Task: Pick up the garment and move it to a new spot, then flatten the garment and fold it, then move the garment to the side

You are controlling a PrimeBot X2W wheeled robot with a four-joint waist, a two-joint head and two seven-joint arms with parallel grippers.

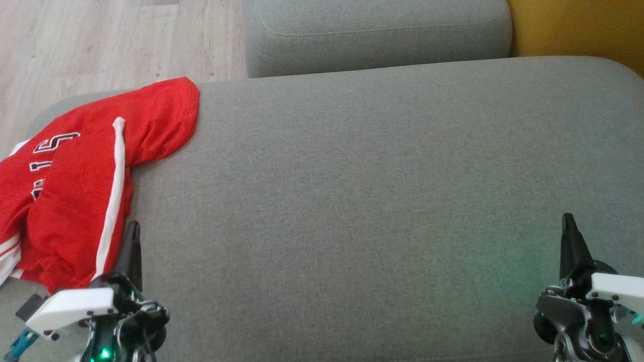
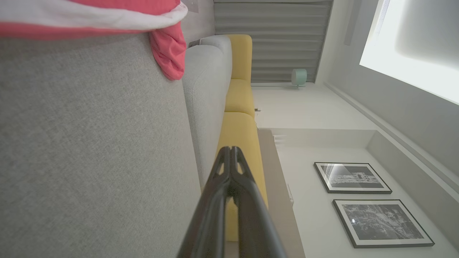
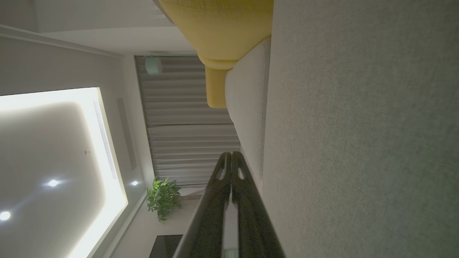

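Your red garment (image 1: 75, 191) lies at the frame's left on the grey cushion (image 1: 352, 201), its length running up the frame, leaning right. Your left claw (image 1: 134, 229), pressed together, sits just right of it; the right claw (image 1: 568, 221), likewise pressed together, is well apart.

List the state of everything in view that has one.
Garment: crumpled, not flat, on the left end of the sofa, not held.
Left gripper: shut, empty, beside the garment.
Right gripper: shut, empty, over the sofa.
Curtain: drawn.
Ceiling lights: on.
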